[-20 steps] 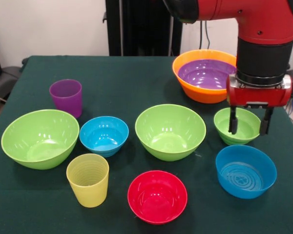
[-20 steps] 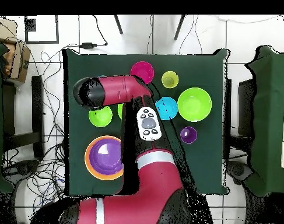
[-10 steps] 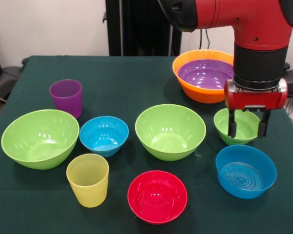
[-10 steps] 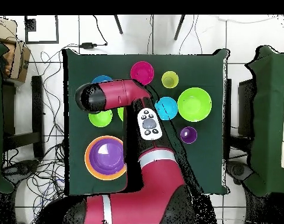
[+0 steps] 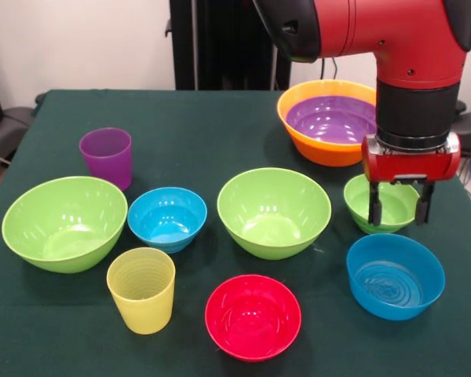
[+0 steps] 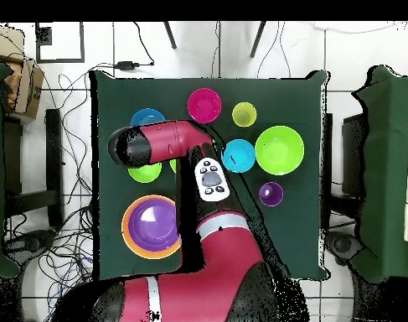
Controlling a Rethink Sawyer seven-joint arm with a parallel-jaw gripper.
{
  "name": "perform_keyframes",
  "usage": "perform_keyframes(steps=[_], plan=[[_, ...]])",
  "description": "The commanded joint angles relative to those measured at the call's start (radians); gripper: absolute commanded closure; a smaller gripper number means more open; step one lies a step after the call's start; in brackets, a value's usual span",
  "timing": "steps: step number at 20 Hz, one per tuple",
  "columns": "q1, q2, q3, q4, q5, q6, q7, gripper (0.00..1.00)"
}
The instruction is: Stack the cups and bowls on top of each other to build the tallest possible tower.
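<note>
I had the gripper (image 5: pixel 398 206) hovering over the blue bowl in front of the small green one (image 5: pixel 381 203), jaws spread, nothing held. Next I judged: descend, pinch its rim, carry to the orange bowl (image 5: pixel 327 122).

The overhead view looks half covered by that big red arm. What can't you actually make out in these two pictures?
- Overhead view: the arm covers the end effector, part of the small green bowl and nearly all of the middle green bowl.
- Front view: the end effector's fingers hang in front of the small green bowl; how far they are from it is unclear.
- Front view: the arm hides the right edge of the orange bowl holding the purple bowl.
</note>
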Motion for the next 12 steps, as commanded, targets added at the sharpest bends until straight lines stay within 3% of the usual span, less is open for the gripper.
perform_keyframes(steps=[1, 5, 12], plan=[[0.019, 0.028, 0.059, 0.087, -0.076, -0.059, -0.044, 0.00], [0.013, 0.003, 0.058, 0.122, -0.074, -0.061, -0.047, 0.00], [0.034, -0.113, 0.041, 0.208, -0.041, -0.001, -0.012, 0.00]])
